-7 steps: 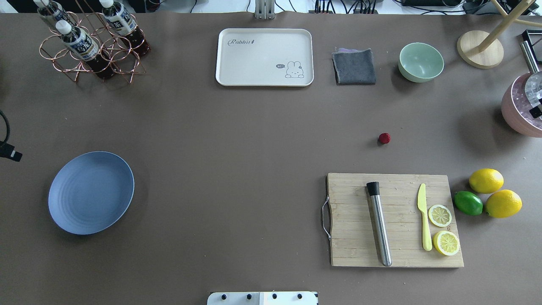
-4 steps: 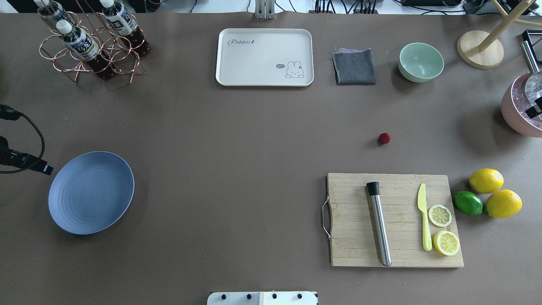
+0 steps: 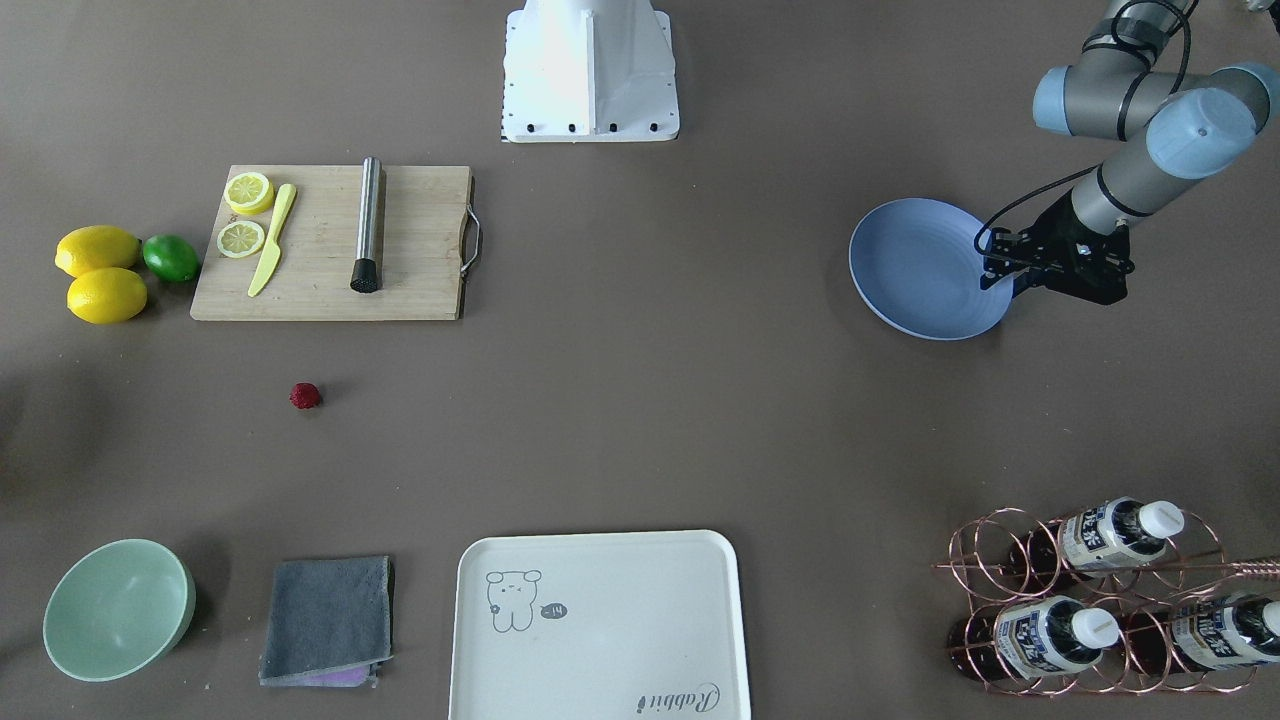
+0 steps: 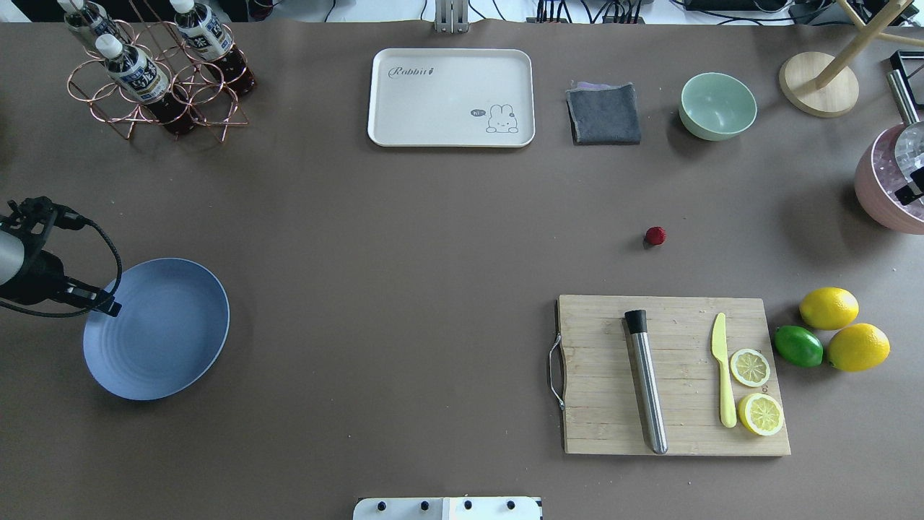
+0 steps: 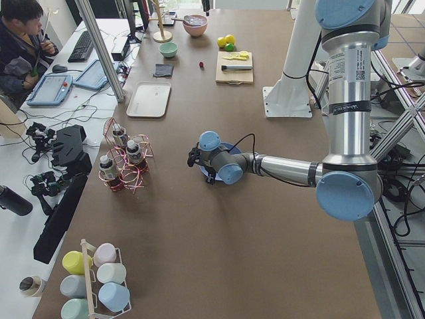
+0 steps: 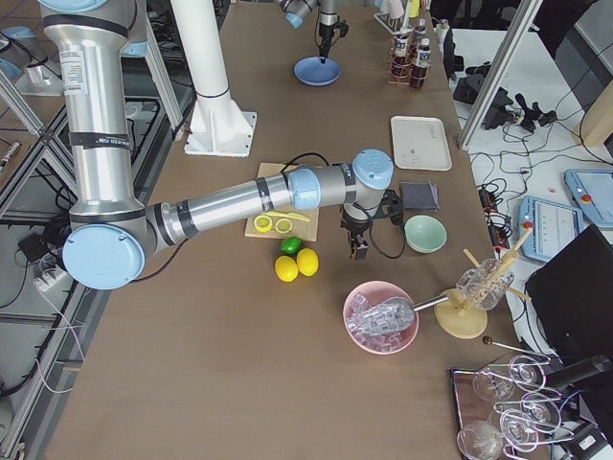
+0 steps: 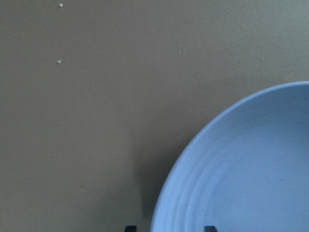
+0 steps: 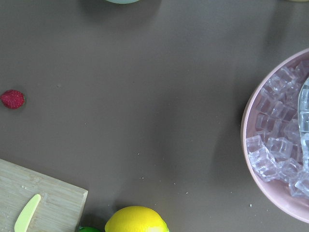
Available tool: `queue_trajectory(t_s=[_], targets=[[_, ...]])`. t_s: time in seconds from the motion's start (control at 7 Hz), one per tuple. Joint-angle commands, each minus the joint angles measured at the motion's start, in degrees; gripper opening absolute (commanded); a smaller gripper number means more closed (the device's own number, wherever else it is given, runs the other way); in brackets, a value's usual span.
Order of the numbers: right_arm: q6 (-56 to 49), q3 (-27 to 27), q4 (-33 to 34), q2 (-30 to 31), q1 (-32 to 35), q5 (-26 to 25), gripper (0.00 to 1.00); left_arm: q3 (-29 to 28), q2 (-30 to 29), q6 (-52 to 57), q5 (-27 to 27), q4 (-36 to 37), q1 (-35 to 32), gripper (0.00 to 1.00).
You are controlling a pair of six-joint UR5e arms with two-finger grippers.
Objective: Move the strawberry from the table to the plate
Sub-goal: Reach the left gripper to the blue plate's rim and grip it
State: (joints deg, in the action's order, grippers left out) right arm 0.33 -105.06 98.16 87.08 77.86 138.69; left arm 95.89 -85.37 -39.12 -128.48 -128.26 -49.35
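Since a second earlier, the left arm [image 3: 1130, 180] had swung in from the desk's edge, until its claw hung over the rim of the plate; nothing else had shifted.

The desk [image 4: 404, 238] carried everything, with the two task items well apart at opposite ends. The right arm [image 6: 239, 201] reached out past the cutting board [image 4: 671, 375], and its wrist camera looked down on the pink bowl of ice [image 8: 280, 145] at one side and the berry at the other. The blue plate [image 4: 166, 339] lay bare on the robot's left side, with nothing in it. The left claw [image 3: 1003, 262] hovered above the plate's outer rim; in its wrist view the two tips stood apart with the rim between them but not gripped, so it looked open and empty. The right claw [image 6: 356, 247] showed clearly only from the side, so I cannot tell whether it was open or closed. The strawberry [image 4: 655, 235] sat alone on the bare desk, just beyond the cutting board, untouched.

By my reading, the task had barely begun: no grasp made, no carry, no placing. The pick, the long trip across and the release were all left to do.
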Motion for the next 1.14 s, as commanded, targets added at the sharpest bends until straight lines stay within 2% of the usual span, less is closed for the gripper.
queue_trajectory(t_s=[0.0, 0.14, 0.29, 0.43, 0.71, 0.86, 1.0], targets=[[1.5, -0.2, -0.1, -0.2, -0.1, 0.1, 1.00, 0.2, -0.2, -0.3, -4.2, 0.8, -0.4, 0.00], [1.7, -0.1, -0.1, -1.1, -0.1, 1.0, 1.00, 0.3, -3.0, -6.2, -7.9, 0.9, -2.3, 0.00], [5.7, -0.1, -0.2, -2.4, -0.3, 1.3, 1.00, 0.3, -7.4, -18.1, -10.4, 0.8, -2.3, 0.00], [11.1, -0.1, -0.4, -4.4, -2.1, 1.3, 1.00, -0.4, -14.1, -30.5, -10.4, 2.0, -0.7, 0.00], [18.4, 0.9, -0.5, -9.1, -7.8, 0.9, 0.98, 0.3, -25.1, -44.5, -5.1, 6.6, 5.4, 0.00], [25.2, 2.2, -3.7, -11.4, -11.5, -0.2, 0.94, 0.3, -28.9, -49.2, -3.3, 8.2, 7.6, 0.00], [33.2, 4.2, -11.5, -11.9, -15.9, -3.6, 0.92, 0.0, -31.2, -52.3, 1.3, 8.4, 11.3, 0.00]])
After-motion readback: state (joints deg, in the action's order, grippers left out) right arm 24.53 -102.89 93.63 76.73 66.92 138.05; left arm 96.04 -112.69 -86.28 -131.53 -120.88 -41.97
